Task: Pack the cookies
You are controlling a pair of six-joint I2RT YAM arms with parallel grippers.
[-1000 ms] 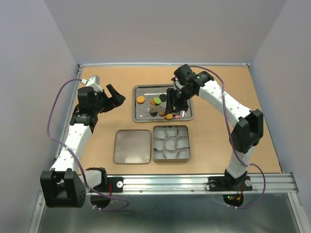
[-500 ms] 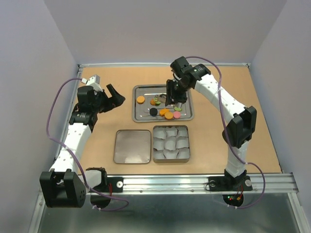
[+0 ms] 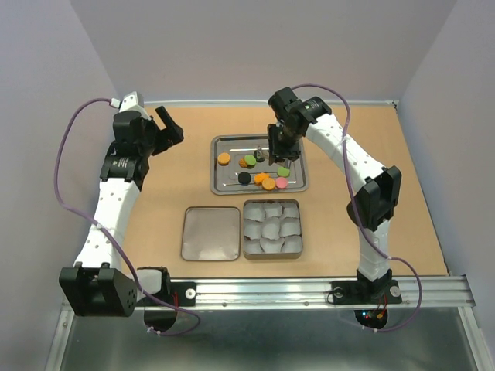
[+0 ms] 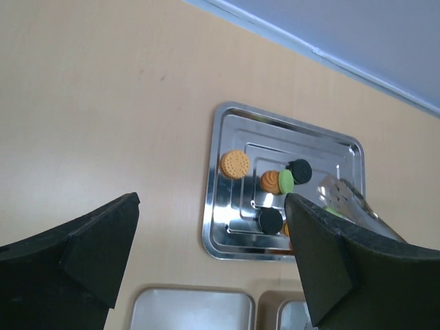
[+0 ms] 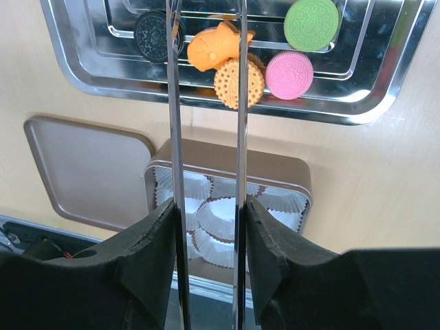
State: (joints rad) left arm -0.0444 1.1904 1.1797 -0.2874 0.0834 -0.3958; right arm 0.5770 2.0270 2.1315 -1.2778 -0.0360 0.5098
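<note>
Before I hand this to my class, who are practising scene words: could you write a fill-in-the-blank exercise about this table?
1. The cookies lie on a metal ____.
2. The paper cups in the tin hold ____ cookies.
3. Seen from above, the lid lies to the tin's ____.
4. The fish-shaped cookie is ____.
Missing words: tray; no; left; orange.

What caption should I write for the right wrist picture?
Right gripper with long metal tongs hangs over colourful cookies on a shiny tray, beside a tin of paper cups.
</note>
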